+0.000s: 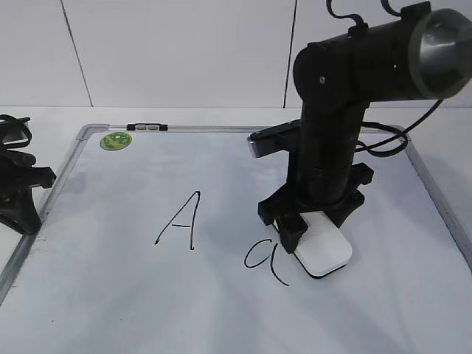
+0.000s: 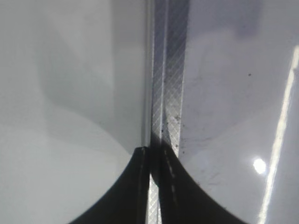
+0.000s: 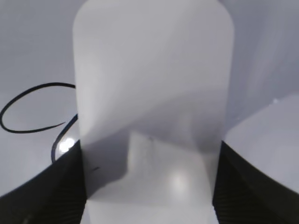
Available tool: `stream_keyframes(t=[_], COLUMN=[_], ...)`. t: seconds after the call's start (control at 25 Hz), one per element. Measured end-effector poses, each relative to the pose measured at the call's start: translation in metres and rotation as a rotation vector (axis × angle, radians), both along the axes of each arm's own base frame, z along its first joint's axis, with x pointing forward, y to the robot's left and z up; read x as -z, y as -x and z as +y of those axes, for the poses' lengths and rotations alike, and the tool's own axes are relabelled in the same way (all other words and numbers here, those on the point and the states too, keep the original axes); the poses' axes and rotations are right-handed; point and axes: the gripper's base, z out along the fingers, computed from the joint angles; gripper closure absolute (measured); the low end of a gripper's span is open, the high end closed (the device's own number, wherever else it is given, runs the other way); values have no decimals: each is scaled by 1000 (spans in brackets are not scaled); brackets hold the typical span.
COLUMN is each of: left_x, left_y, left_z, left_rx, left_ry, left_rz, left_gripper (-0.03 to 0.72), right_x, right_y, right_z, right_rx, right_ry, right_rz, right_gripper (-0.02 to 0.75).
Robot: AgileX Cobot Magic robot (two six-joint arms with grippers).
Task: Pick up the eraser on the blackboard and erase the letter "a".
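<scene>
Exterior view: right tool (image 1: 313, 232) down on the eraser (image 1: 324, 252), fingers clamped on its two long sides, block flat on the blackboard (image 1: 110, 295) in the right-centre area. Eraser's left edge just beside the tail of the letter "a" (image 1: 264, 259), touching or nearly so, cannot tell which. Capital "A" (image 1: 181, 220) to the left of the "a", well apart from the eraser. Green sticker (image 1: 116, 141) in the far left corner of the board. Board lying on the white desk (image 1: 44, 118).

Right wrist view: eraser (image 3: 152, 107) filling the middle, pinched between the two black fingers (image 3: 42, 186) at lower left and lower right. Part of the "a" stroke (image 3: 28, 100) visible left of the block.

Left wrist view: left tool (image 2: 154, 186) pressed together, tips meeting over the grey frame strip (image 2: 170, 93) of the board. Exterior view puts that left tool (image 1: 26, 199) at the board's left edge, away from both letters.
</scene>
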Motion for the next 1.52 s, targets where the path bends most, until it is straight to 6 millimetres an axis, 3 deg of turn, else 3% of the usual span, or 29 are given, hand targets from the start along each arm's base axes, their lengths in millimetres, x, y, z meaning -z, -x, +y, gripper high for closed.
stream_keyframes(t=[0.24, 0.72, 1.52], left_x=[0, 0, 0], left_y=[0, 0, 0], left_z=[0, 0, 0], left_rx=[0, 1, 1], left_ry=[0, -2, -2], left_rz=[0, 0, 0], left_gripper=[671, 670, 669], right_x=[10, 10, 11], right_y=[-3, -1, 37], right_z=[3, 8, 60], right_rx=[2, -14, -182], right_ry=[3, -30, -31], right_rz=[21, 41, 37], right_gripper=[178, 178, 178])
